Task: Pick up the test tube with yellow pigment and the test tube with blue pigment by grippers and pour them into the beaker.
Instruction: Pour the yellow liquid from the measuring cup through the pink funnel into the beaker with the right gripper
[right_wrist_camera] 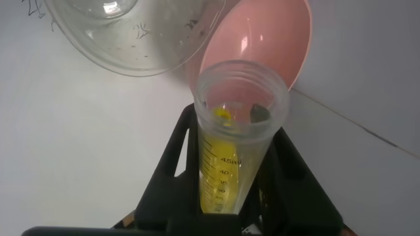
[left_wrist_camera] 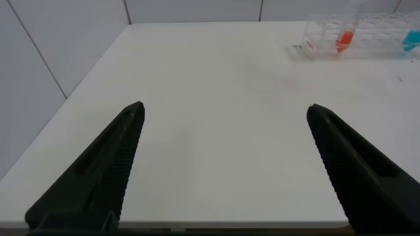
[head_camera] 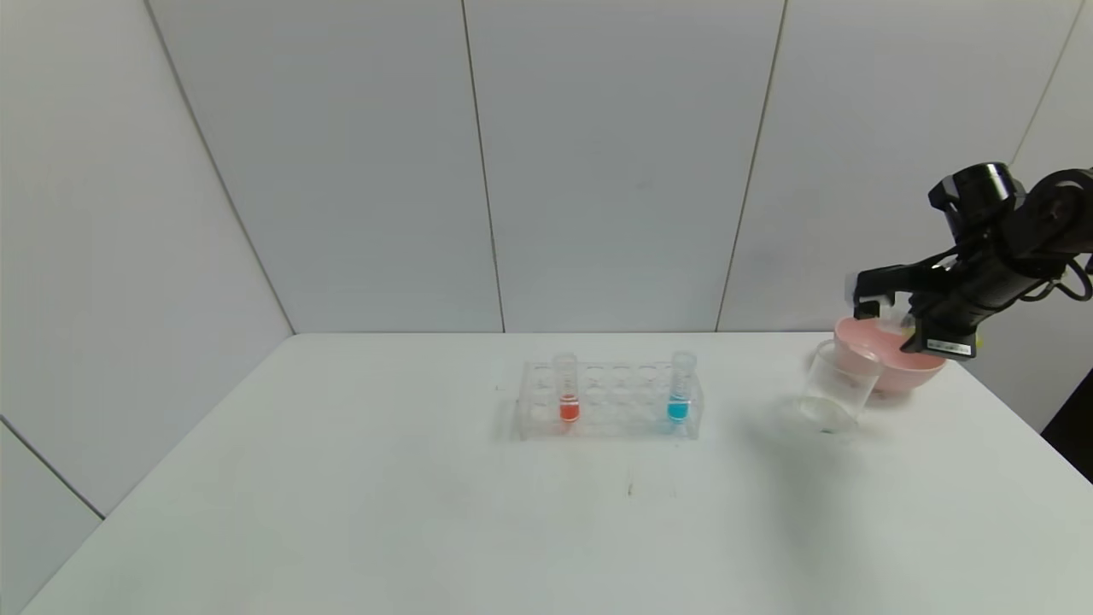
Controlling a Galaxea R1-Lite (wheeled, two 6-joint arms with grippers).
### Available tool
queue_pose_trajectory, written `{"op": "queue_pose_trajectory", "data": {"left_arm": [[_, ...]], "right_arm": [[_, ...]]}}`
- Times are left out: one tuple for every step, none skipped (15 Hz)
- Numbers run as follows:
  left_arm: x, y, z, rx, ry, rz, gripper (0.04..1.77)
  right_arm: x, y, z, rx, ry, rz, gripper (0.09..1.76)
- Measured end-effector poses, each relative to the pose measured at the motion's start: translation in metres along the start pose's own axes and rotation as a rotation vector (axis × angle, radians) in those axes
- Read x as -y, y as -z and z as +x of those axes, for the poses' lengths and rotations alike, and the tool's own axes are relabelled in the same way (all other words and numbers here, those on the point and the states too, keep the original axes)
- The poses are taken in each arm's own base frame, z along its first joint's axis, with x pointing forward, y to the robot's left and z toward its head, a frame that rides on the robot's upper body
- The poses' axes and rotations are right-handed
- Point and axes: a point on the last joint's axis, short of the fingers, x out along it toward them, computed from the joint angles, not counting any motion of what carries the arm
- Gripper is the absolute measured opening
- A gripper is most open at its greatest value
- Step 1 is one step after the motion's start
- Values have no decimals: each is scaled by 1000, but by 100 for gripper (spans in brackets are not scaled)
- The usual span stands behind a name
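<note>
My right gripper point(head_camera: 888, 318) is shut on the test tube with yellow pigment point(right_wrist_camera: 241, 98) and holds it tilted, its open mouth pointing toward the beaker point(head_camera: 835, 384) and the pink bowl behind it. In the right wrist view the gripper point(right_wrist_camera: 237, 147) clamps the tube, and the beaker's rim point(right_wrist_camera: 131, 39) lies just beyond the mouth. Yellow liquid fills the tube's lower part. The test tube with blue pigment point(head_camera: 680, 389) stands upright in the rack's right end, also in the left wrist view point(left_wrist_camera: 411, 40). My left gripper point(left_wrist_camera: 224, 108) is open and empty over the table's near left.
A clear rack point(head_camera: 610, 401) at the table's middle also holds a tube with orange-red liquid point(head_camera: 567, 391) at its left end. A pink bowl point(head_camera: 905, 367) sits right behind the beaker at the far right. White walls close the table's back and left.
</note>
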Motion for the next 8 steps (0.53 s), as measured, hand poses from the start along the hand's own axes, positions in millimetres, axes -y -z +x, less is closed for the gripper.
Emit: {"op": "queue_pose_trajectory", "data": {"left_arm": [[0,0,0,0,0,0,176],[0,0,0,0,0,0,176],[0,0,0,0,0,0,176],[0,0,0,0,0,0,176],[0,0,0,0,0,0,176],[0,0,0,0,0,0,176],[0,0,0,0,0,0,176],[0,0,0,0,0,0,176]], "right_arm": [[0,-1,0,-21,6,-12,57],[0,-2,-1,-40,12,-27,57],[-1,-4,-2,-48,16,-37,57],[-1,-5,-2,-48,16,-41,57],[-2,-6,-3,-49,9,-47,57],[-2,-6,-3,-50,10,-54,57],[-2,-7,-5,-58,15,-58,57],[-2,-7,-6,-75,24,-67,57]]}}
